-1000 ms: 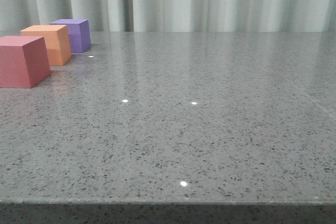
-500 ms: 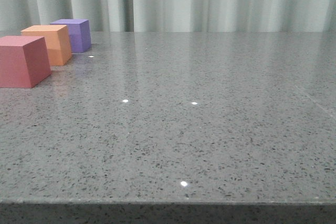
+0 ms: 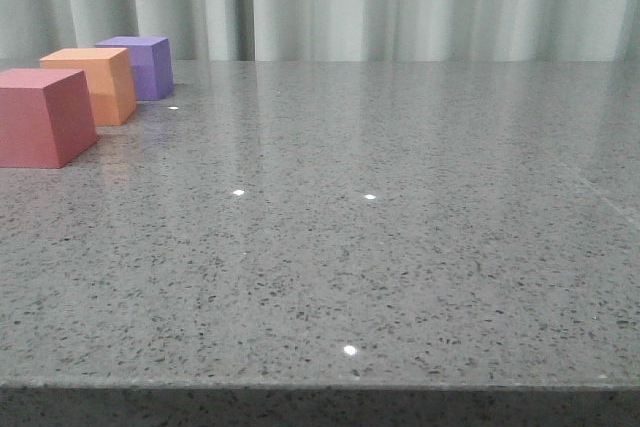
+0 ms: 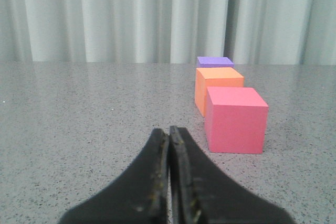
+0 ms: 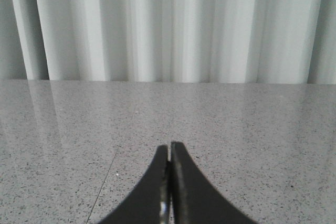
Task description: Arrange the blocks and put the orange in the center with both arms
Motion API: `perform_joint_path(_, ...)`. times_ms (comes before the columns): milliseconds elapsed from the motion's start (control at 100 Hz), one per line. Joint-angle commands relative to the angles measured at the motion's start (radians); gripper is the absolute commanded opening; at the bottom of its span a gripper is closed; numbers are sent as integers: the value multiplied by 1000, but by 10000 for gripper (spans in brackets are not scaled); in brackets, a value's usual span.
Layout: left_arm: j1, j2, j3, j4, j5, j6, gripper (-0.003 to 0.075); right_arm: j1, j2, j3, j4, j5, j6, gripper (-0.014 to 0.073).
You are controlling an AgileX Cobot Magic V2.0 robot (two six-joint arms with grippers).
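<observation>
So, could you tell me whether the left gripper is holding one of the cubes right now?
No, the left gripper is shut on nothing, with the pinkish-red cube resting apart from it on the table.

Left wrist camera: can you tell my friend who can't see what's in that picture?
Three cubes sit in a row on a speckled grey table: a pinkish-red cube nearest, an orange cube behind it, and a purple cube farthest. The black left gripper, shut and empty, points forward beside them; pale curtains hang behind.
</observation>
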Motion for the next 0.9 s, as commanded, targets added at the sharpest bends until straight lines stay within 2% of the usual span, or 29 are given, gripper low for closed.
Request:
perform_joint_path(0,3,-31,43,-1,-79,-1,-20,-3,-67,17,35,-86,-38,-68)
perform_joint_path(330,3,-31,43,-1,-79,-1,-20,-3,-69,159,33,-227,-38,-68)
perform_joint_path(890,3,-31,43,-1,-79,-1,-20,-3,-69,157,32,-239,-38,-68)
